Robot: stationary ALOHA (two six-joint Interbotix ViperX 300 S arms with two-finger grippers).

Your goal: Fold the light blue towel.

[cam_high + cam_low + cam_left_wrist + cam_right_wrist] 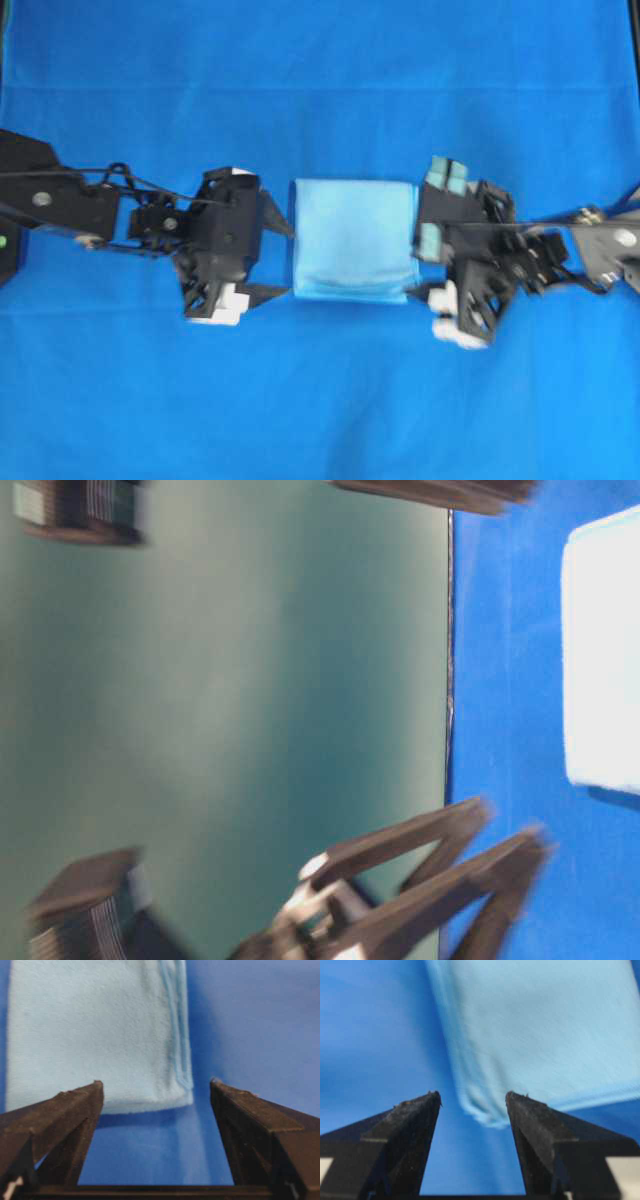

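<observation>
The light blue towel (352,238) lies folded into a near-square stack on the royal-blue table cloth (320,70), its layered edges along the front side. My left gripper (290,261) stands open just left of it, apart from the fabric. In the left wrist view the towel (95,1030) lies just beyond the spread fingertips of the left gripper (156,1083), with only blue cloth between them. My right gripper (417,262) is open at the towel's right edge. In the right wrist view a towel (545,1030) corner sits just ahead of the right gripper (473,1095), not pinched.
Bare royal-blue cloth surrounds the towel on all sides. The table-level view is turned sideways and blurred: a green wall (250,680), the table cloth (500,680), the pale towel (605,650) and dark gripper fingers (450,870) low in the frame.
</observation>
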